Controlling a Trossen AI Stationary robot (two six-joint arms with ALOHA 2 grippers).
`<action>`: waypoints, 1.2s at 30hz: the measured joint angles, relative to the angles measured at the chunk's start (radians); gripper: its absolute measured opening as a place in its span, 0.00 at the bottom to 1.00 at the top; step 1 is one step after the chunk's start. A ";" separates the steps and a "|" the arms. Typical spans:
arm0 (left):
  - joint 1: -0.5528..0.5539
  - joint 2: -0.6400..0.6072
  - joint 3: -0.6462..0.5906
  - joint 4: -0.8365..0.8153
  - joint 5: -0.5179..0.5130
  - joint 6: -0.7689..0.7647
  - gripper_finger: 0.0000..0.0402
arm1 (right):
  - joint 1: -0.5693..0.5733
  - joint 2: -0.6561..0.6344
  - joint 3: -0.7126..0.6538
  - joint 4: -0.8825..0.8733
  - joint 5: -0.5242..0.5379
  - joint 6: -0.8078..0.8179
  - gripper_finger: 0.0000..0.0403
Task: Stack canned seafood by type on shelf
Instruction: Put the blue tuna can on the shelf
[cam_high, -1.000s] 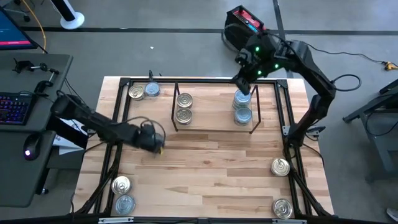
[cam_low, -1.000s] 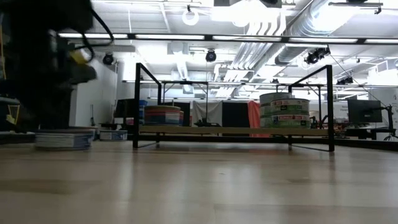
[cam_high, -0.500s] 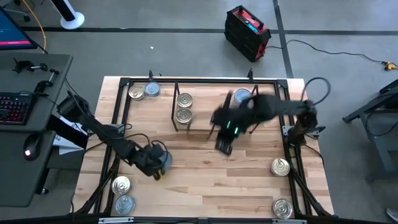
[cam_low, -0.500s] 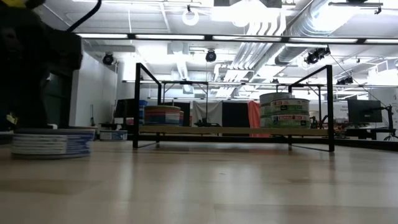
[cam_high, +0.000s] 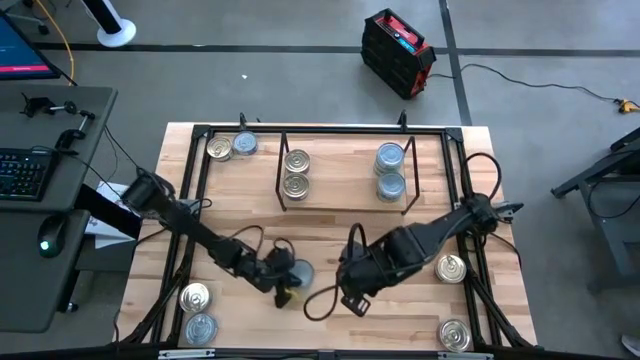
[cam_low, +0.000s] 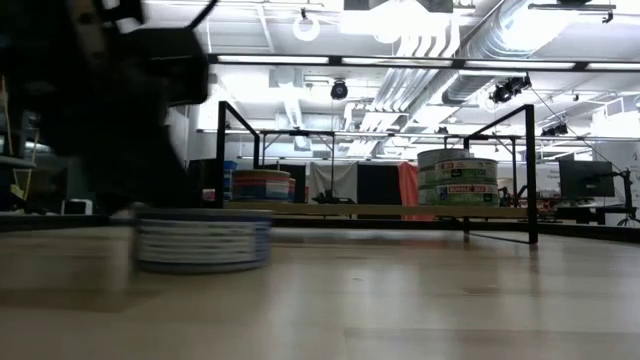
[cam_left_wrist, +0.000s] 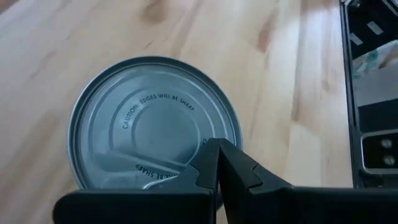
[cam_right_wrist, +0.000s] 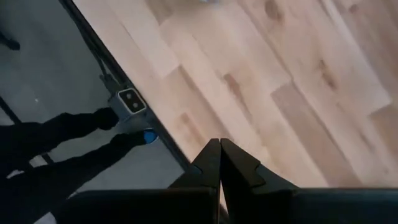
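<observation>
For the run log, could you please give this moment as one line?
left hand: shut, over silver-blue tin on table | right hand: shut, empty, mid-table | shelf: single gold tins and silver-blue stacks

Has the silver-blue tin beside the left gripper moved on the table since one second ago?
Yes. The silver-blue tin slid rightward and toward the front edge, away from the shelf, pushed by the shut left gripper.
</observation>
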 joint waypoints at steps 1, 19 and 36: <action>0.005 0.029 0.034 -0.002 0.000 0.023 0.00 | 0.008 0.000 0.000 0.001 -0.001 0.021 0.00; 0.021 0.105 0.393 -0.495 -0.010 0.411 0.00 | 0.102 -0.083 -0.639 0.545 -0.402 0.037 0.00; 0.003 -0.109 0.113 -0.329 -0.085 0.308 0.00 | -0.003 -0.219 -1.304 1.678 -0.033 0.140 0.00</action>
